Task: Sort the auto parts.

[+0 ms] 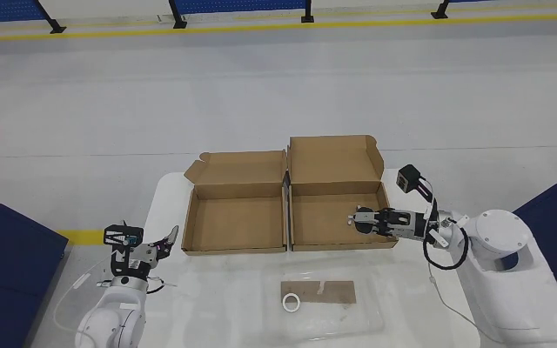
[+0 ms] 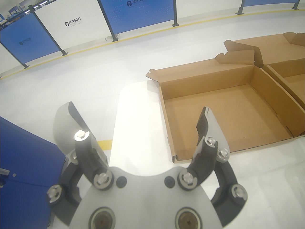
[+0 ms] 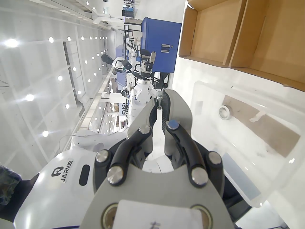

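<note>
Cardboard boxes, two, stand open side by side on the white table (image 1: 218, 287): left box (image 1: 235, 224), right box (image 1: 335, 217). The right gripper (image 3: 160, 95) is pinched on a small metal part (image 3: 159, 102), held at the very tips, over the right box near its front wall. The left gripper (image 2: 138, 113) is spread wide with nothing in it, at the table's left edge beside the left box. A white ring (image 3: 224, 112) lies in the clear tray (image 3: 214, 134). Risk: with a tip-only grip the part may twist out early. Dropped from height, it could bounce over the low front wall or across the shared wall into the wrong box.
</note>
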Controlling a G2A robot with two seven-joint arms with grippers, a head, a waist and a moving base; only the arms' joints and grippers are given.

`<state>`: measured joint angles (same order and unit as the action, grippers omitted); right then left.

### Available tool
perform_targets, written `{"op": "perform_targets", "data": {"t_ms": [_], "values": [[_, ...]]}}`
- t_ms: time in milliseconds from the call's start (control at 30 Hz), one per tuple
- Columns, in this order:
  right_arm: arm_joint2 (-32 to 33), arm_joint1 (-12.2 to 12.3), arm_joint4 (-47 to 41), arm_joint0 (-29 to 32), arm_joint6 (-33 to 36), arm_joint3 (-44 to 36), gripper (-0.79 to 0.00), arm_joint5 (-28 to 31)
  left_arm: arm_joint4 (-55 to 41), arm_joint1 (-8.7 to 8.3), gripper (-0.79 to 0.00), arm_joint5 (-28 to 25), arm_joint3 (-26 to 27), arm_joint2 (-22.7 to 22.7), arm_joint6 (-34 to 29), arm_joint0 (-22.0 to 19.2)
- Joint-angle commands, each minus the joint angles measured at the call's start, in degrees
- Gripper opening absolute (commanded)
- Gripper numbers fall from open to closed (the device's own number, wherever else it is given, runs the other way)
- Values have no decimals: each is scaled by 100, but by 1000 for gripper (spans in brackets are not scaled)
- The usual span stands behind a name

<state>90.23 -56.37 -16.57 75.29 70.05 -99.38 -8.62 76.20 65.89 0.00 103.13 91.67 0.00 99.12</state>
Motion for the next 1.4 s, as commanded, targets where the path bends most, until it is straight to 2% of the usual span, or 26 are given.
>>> {"op": "perform_targets", "data": {"t_ms": [0, 400, 733, 1100, 1267, 1367], "values": [[0, 0, 0, 0, 0, 0, -785, 0, 0, 0, 0, 0, 0, 0, 0, 0], [-18, -1, 29, 11, -64, -19, -785, 11, 0, 0, 0, 0, 0, 0, 0, 0], [-739, 47, 1635, -489, -490, -94, -785, -595, 0, 0, 0, 0, 0, 0, 0, 0], [-2009, -16, 3443, -1456, -700, 562, -785, -1238, 0, 0, 0, 0, 0, 0, 0, 0], [-2543, -116, 3728, -1849, -814, 997, -785, -1338, 0, 0, 0, 0, 0, 0, 0, 0], [-2568, -123, 3729, -1872, -825, 1029, -785, -1333, 0, 0, 0, 0, 0, 0, 0, 0]]}}
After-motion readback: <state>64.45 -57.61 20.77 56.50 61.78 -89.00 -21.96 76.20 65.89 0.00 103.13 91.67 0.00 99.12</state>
